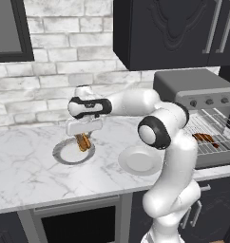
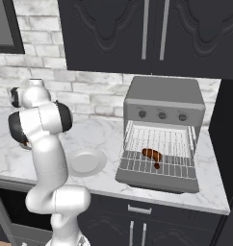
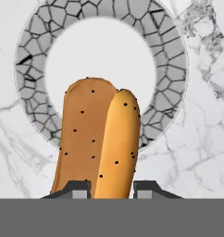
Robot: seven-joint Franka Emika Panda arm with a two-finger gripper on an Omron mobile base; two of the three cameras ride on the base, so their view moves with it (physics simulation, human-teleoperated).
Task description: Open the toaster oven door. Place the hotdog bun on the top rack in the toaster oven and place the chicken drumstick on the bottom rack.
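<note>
The toaster oven [image 2: 164, 108] stands on the marble counter [image 1: 31, 171] with its door [image 2: 157, 173] down and the chicken drumstick [image 2: 152, 154] on a rack, while the gripper [image 1: 83, 137] clasps the hotdog bun [image 3: 97, 139] over a mosaic-rimmed plate [image 1: 64, 156].

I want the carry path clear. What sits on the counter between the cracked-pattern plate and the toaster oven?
A plain white plate lies between the cracked-pattern plate and the toaster oven, seen in the left base view.
</note>
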